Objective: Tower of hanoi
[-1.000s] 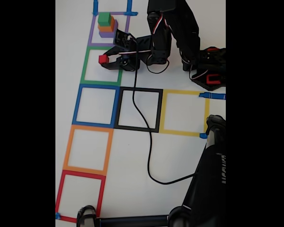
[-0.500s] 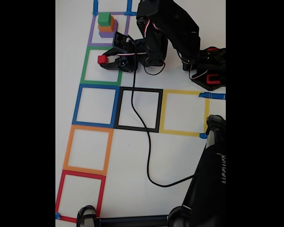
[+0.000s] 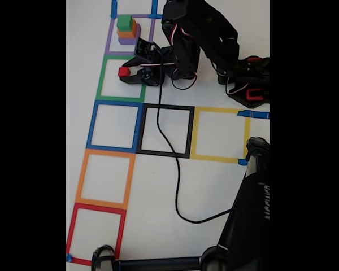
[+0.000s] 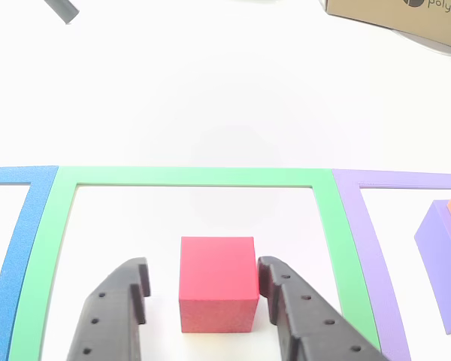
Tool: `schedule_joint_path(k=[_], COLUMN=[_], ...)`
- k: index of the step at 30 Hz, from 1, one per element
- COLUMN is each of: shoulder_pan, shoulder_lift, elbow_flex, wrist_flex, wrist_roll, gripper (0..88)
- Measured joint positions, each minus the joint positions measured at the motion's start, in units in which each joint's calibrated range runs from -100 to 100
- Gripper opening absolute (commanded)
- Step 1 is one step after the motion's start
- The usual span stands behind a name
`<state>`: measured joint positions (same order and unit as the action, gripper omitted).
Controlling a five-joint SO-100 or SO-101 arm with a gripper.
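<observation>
two fingers (image 4: 282, 301) flanking red cube (image 4: 217, 282), right one touching, left apart

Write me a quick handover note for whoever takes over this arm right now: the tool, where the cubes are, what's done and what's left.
Tool: open, one finger on each side of the red cube. The right finger looks against the cube or nearly so; a gap shows on the left.
Red cube: resting on the table inside the green tape square, in the fixed view.
Other cubes: green cube on orange cube on purple cube, stacked in the purple tape square.
Done: the smallest cube is off the stack and in the neighbouring square.
Left: clear the tool from the red cube, then move the other three cubes.
</observation>
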<state>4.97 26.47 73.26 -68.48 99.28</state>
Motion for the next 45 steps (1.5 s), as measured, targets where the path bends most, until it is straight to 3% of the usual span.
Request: schedule_joint_path(k=[7,12,18,21,27,31,40,45], shoulder_pan=[0.0,0.0,2.8,3.3,6.0,9.7,16.0,19.2], shoulder_lift=[-1.2,-12.2,-31.2,-40.6,-59.6,-71.5,-79.2,-77.2], elbow_flex=[1.8,6.6,10.4,11.2,11.4,5.7,-32.5,-55.2], wrist_flex=[0.0,2.8,16.2,25.5,48.3,69.3,125.0,145.1], wrist_roll=[0.0,0.0,0.0,0.2,0.7,0.4,0.7,0.7], gripper=[17.1,12.4,2.1,1.2,1.2,1.1,1.1,1.1])
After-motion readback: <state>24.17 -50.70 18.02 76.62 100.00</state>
